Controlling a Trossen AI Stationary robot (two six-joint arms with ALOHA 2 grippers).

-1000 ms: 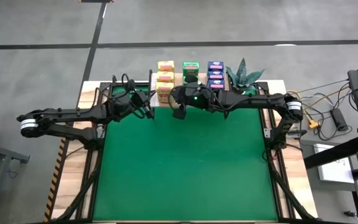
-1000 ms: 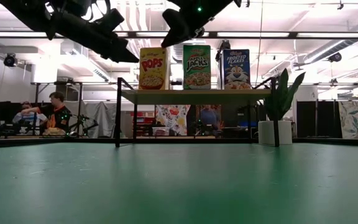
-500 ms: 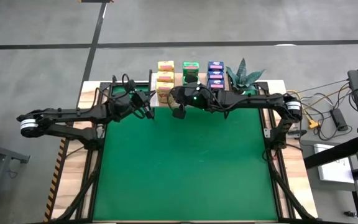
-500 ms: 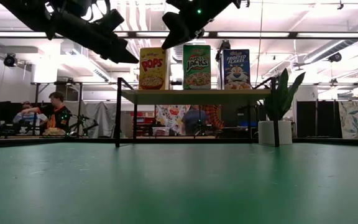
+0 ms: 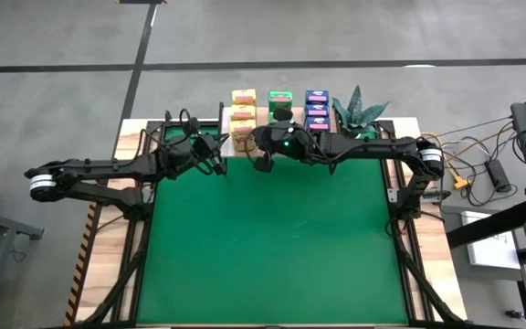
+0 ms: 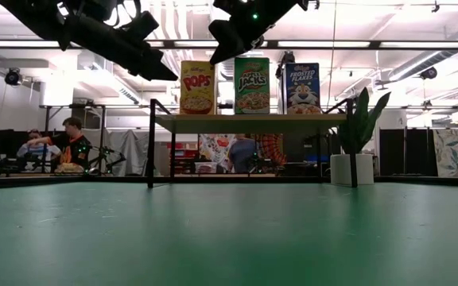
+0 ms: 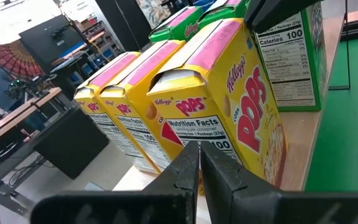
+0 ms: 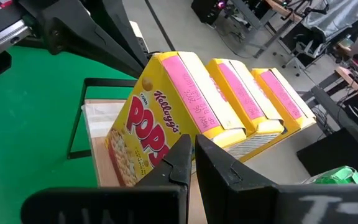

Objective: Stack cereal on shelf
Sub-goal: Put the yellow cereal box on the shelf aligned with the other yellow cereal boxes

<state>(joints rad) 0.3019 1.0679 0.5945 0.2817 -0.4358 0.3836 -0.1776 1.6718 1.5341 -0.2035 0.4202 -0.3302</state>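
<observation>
Right tool [image 5: 261, 165], its two dark fingers [image 8: 179, 163] pressed together on nothing, hangs just in front of the row of yellow rectangular cardboard cereal boxes [image 5: 242, 116], near the front one's printed face; pinched fingers form a blunt tip, which suits nudging a box square rather than gripping it. Left tool [image 5: 222, 164], likewise pinched together and empty, sits just beside the same yellow row on its outer side, tip close to the front box's narrow nutrition panel [image 7: 197, 134], probably to brace or align the row from that side.

Outward, the green cardboard boxes [image 5: 280, 102] and blue cardboard boxes [image 5: 315, 106] stand upright in their own rows alongside, each colour filed one behind another so the fronts face the green-covered surface [image 5: 272, 247]. All rest on the low shelf of pale wood plank with thin black metal legs [image 6: 249, 122] at the surface's far edge. A spiky green potted plant [image 5: 359, 111] stands just beside the blue row. Stacking looks essentially complete.
</observation>
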